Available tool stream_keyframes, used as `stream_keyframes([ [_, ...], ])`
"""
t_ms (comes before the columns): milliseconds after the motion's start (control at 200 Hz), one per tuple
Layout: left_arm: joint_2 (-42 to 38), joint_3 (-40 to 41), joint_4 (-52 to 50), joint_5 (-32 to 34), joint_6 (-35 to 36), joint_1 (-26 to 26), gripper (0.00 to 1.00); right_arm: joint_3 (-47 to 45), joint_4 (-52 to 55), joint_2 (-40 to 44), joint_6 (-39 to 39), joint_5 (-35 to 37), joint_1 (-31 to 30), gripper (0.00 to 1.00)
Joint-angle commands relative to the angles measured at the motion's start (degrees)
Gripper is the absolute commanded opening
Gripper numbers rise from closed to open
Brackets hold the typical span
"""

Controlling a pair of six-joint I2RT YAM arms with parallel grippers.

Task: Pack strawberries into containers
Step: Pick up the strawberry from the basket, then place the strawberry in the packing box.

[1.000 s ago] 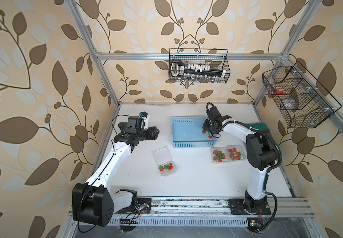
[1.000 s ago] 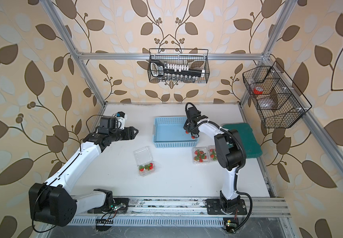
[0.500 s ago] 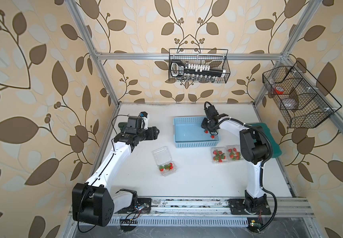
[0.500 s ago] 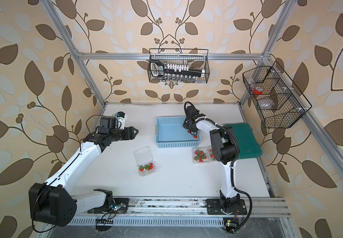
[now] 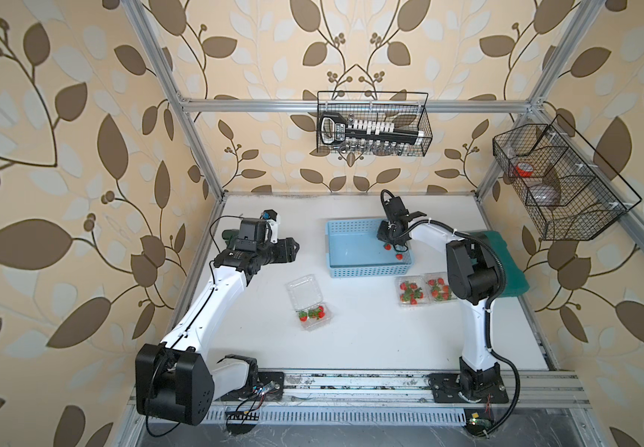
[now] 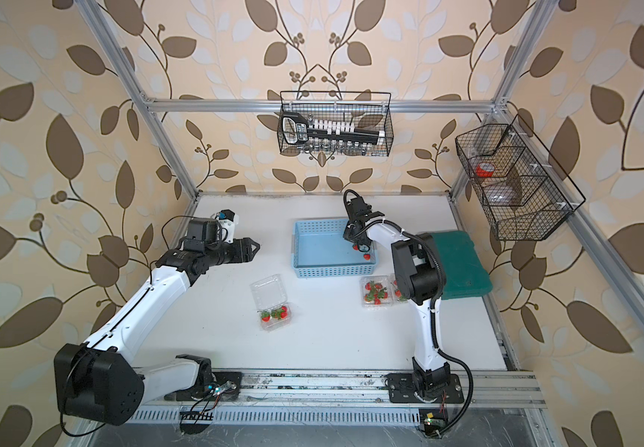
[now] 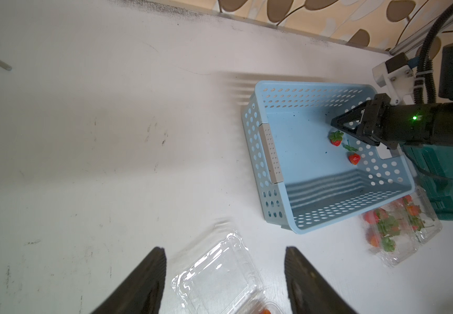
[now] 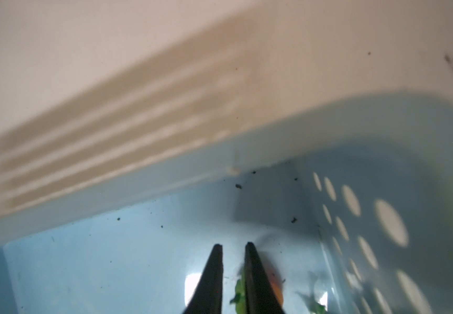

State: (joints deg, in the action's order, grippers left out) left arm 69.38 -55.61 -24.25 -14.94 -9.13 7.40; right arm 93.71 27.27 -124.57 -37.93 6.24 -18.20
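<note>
The right tool (image 8: 233, 246) was closed to a thin slit between its fingers, low inside the blue basket (image 7: 252, 141) toward its right end. Nothing red sat between the fingers. A strawberry (image 7: 336, 139) lay on the basket floor just beside the tips. In the right wrist view its green cap showed in the slit, against the inner side of one finger, and whether a leaf or stem was pinched could not be told. A second strawberry (image 7: 354, 158) lay close by, nearer the perforated side wall and apart from the tool. In both top views the right arm reached in over the basket's right end.

The left tool (image 7: 224, 248) hung above the tabletop (image 5: 370, 340), left of the basket and pointing toward it. Its fingers were spread wide with nothing between them.

Between that tool and the front of the tabletop lay the open container (image 5: 305, 288), its lid folded back flat and a few red berries in its base. A pair of containers (image 5: 411, 292) stood side by side just in front of the basket's right end, both holding berries. The one farther right was partly hidden by the right arm. Beyond them, at the right edge of the tabletop, lay a green case (image 5: 506, 263).
</note>
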Motion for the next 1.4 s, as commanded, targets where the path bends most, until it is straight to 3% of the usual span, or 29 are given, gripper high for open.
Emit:
stream_keyframes([
  [0, -0.57, -1.26, 0.41, -1.02, 0.61, -0.52, 0.70, 1.08, 1.16, 0.88, 1.15, 0.70, 0.29, 0.00],
  [205, -0.65, -1.29, 0.39, -1.08, 0.62, -0.53, 0.70, 0.48, 1.66, 3.91, 2.23, -0.18, 0.13, 0.00],
  [425, -0.65, -1.32, 0.50, -1.02, 0.67, -0.50, 0.70, -3.72, 0.57, 11.40, 8.35, -0.90, -3.05, 0.00],
  [560, -0.57, -1.26, 0.52, -0.97, 0.64, -0.54, 0.70, -8.07, 0.04, 16.90, 11.79, 0.13, -8.72, 0.00],
  [785, -0.44, -1.28, 0.42, -0.46, 0.71, -0.50, 0.70, -16.07, -3.28, 24.39, 10.15, -6.36, -21.70, 0.00],
  [915, -0.48, -1.39, 0.35, -0.09, 0.77, -0.53, 0.71, -16.36, -3.42, 23.85, 7.98, -7.28, -30.71, 0.00],
  [1045, -0.22, -1.38, 0.35, -0.31, 0.74, -0.54, 0.70, -16.64, -5.86, 21.03, 5.55, -10.90, -35.90, 0.00],
  [1395, -1.00, -1.19, 0.19, -0.18, 0.61, -0.54, 0.71, -12.97, -6.36, 13.02, 4.71, -13.84, -42.37, 0.00],
])
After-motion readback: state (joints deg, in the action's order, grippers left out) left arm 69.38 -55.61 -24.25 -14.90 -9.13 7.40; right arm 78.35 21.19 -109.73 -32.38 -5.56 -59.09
